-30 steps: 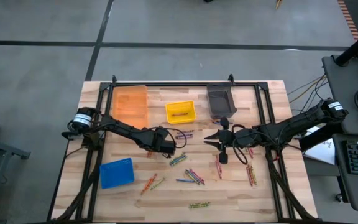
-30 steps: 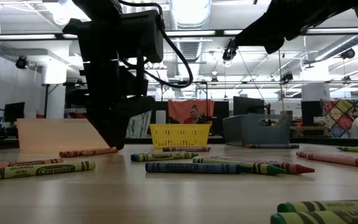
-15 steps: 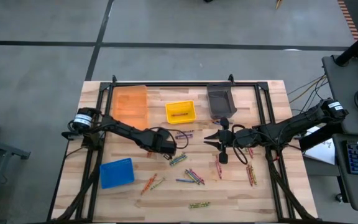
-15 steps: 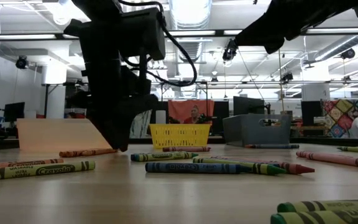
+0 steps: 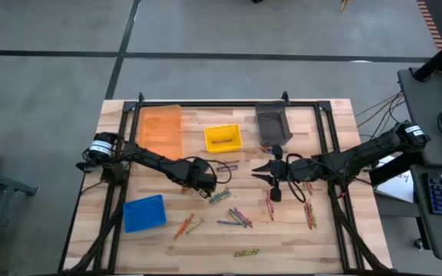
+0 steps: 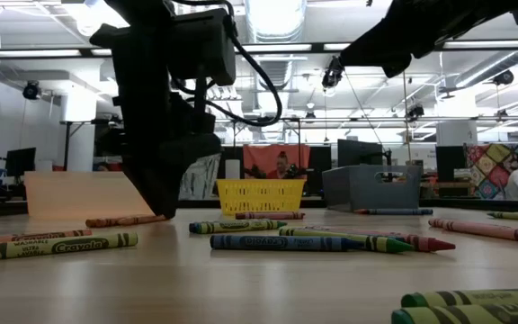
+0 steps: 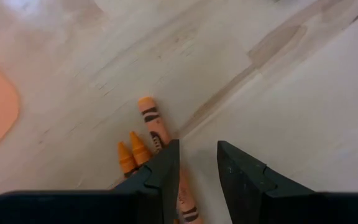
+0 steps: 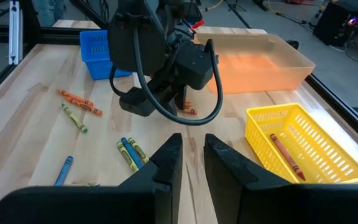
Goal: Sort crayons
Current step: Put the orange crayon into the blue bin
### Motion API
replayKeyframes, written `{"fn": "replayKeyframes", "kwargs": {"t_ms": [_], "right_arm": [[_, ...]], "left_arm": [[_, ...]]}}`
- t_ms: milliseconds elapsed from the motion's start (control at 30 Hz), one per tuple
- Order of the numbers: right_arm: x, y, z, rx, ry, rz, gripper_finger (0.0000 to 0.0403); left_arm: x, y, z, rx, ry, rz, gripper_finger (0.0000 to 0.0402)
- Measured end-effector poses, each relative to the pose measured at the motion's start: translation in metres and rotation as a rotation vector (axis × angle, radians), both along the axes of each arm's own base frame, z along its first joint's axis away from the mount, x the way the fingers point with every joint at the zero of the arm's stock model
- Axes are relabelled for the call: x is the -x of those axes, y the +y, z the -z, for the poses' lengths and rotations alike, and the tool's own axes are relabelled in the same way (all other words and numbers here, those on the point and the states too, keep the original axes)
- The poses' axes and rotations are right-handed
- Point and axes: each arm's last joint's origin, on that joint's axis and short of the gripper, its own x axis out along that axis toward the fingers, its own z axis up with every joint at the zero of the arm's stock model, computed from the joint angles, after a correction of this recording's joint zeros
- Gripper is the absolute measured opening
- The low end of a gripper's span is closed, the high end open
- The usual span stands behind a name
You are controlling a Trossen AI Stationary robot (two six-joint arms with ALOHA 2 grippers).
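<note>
Just left of frame centre in the high view, the left gripper [image 5: 202, 186] is lowered to the desk [image 5: 328, 230], its jaws narrowly parted over bare table, an orange crayon [image 7: 156, 126] beside and partly under the left finger. Only the left wrist view shows two more orange tips [image 7: 132, 152] beside that crayon. Right of centre, the right gripper [image 5: 261, 171] hangs raised with its arm stretched leftward, jaws narrow and empty. Other crayons [image 5: 240, 218] lie scattered lower centre, one inside the yellow bin [image 5: 222, 138].

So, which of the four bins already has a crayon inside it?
The yellow bin: a red crayon lies on its floor. The orange bin, grey bin and blue bin show none.
</note>
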Motion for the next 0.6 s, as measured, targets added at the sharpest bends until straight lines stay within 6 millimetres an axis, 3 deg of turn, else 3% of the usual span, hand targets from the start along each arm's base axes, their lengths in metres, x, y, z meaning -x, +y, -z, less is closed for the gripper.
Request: {"fn": "replayKeyframes", "kwargs": {"t_ms": [367, 600], "right_arm": [[0.0, 0.0, 0.0, 0.005, -0.005, 0.0, 0.0059], [0.0, 0.0, -0.001, 0.009, -0.007, 0.005, 0.0059]], "left_arm": [[-0.005, -0.001, -0.015, -0.009, 0.035, 0.042, 0.0091], [0.004, 0.002, -0.014, -0.054, 0.111, 0.02, 0.0091]]}}
